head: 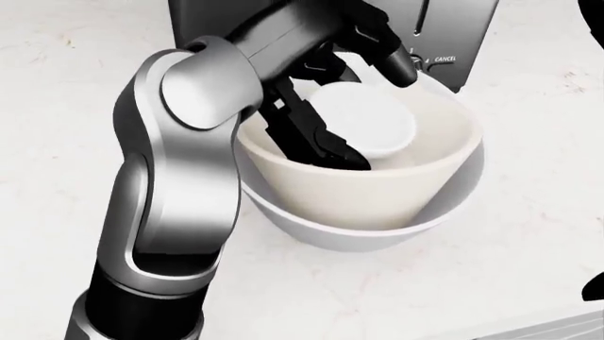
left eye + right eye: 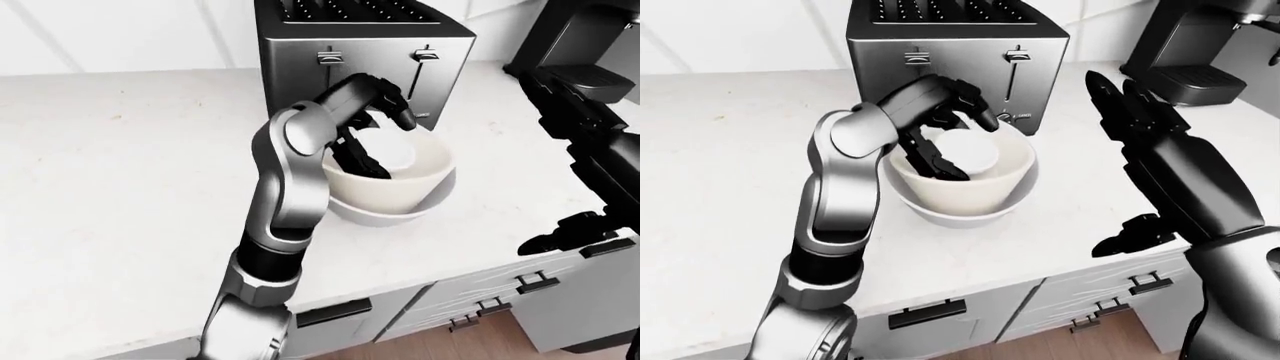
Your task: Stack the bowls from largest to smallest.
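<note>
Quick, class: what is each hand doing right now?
Left hand: open, fingers about the small bowl.
Right hand: open, empty.

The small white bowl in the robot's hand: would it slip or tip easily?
Probably slippery: the small bowl looks smooth and glossy. It sits tilted inside the cream bowl, so it may slide or rock if let go. It looks rigid, likely ceramic.

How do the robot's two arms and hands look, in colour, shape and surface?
The left arm has glossy silver-grey rounded shells, with a round cap at the bent joint and a black band lower down. The left hand is black, with thick segmented fingers ending in rounded tips. The right arm is silver-grey, with smooth rounded shells, and the right hand is black with pointed fingers. No cables or markings show.
</note>
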